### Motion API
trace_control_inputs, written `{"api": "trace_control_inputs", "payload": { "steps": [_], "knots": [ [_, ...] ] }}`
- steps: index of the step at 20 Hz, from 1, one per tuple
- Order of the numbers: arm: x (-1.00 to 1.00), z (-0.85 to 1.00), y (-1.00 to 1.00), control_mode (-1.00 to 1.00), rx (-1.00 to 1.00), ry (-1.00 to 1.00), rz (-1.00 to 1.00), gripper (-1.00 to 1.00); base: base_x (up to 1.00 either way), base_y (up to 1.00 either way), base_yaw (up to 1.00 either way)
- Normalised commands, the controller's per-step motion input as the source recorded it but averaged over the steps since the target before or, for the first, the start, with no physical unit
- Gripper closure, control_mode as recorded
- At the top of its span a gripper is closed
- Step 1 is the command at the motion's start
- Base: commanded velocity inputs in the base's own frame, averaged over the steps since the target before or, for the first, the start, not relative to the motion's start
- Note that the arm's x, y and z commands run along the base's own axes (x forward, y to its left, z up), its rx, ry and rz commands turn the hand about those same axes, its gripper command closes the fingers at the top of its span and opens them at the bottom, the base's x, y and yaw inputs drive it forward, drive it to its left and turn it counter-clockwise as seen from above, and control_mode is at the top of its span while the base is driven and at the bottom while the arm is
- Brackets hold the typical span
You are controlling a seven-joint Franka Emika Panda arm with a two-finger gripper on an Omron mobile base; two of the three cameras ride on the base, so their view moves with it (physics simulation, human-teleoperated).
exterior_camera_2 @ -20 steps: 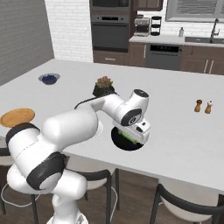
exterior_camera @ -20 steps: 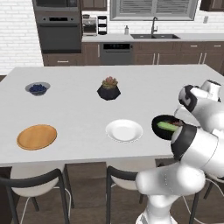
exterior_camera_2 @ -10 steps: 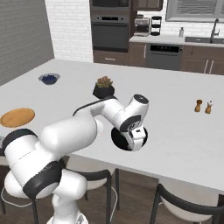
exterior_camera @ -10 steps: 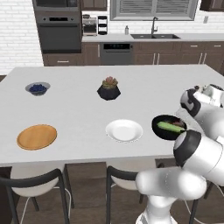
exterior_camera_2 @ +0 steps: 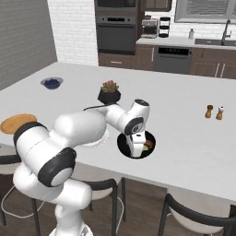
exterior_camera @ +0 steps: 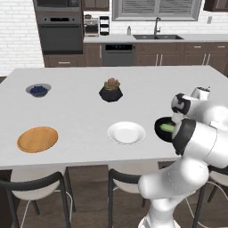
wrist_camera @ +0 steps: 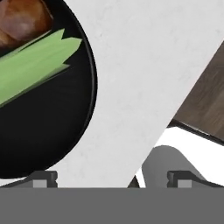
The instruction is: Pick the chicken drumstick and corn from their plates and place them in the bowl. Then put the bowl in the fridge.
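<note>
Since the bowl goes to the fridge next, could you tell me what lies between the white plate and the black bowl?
Nothing: in the left base view, bare counter separates the white plate from the black bowl.

No readable text, labels, brands, numbers or signs anywhere (appliance fronts too small and blurred to tell).

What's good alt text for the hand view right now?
A round black bowl on a white counter holds a light green corn cob in its husk and a reddish-brown chicken drumstick. Two dark fingertips stand apart at the bottom, holding nothing.
</note>
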Motion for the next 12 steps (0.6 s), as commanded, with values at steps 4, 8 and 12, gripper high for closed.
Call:
{"api": "trace_control_inputs", "payload": {
  "steps": [4,8,12],
  "knots": [
    [0.06,-0.32,0.00,-1.00,0.02,0.00,0.00,-1.00,0.00,0.00,0.00],
    [0.19,-0.43,0.00,-1.00,0.06,0.00,0.00,-1.00,0.00,0.00,0.00],
    [0.32,-0.25,0.00,-1.00,0.00,0.00,0.00,-1.00,0.00,0.00,0.00]
  ]
}}
